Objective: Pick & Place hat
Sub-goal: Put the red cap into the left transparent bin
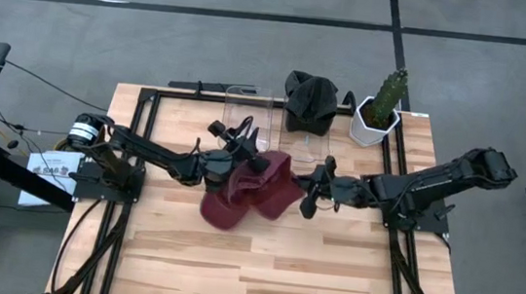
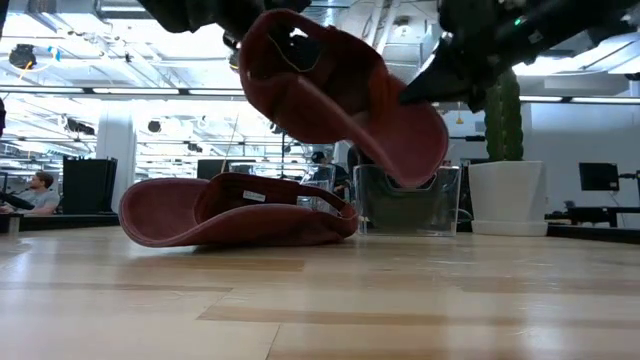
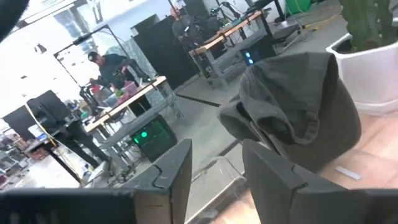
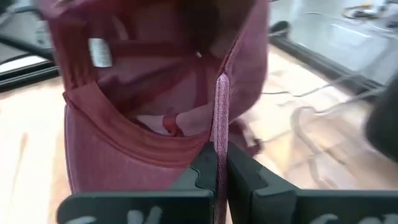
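The right tool (image 4: 222, 163) pinches the thin brim of a soft red hat (image 1: 274, 181), lifted off the wooden desk (image 1: 328, 271). I cannot tell if the left tool (image 1: 243, 155) is wide or narrow. Another red hat (image 2: 235, 212) lies flat below, near a clear box (image 2: 405, 205).

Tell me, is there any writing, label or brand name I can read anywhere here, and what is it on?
Nothing here can be read.
White tag inside the lifted red hat: print too blurred.
White tag inside the red hat lying on the table: too small.
White sheet by the left arm's base: dark print, too small.
Grey hat on its clear stand: no lettering shows.
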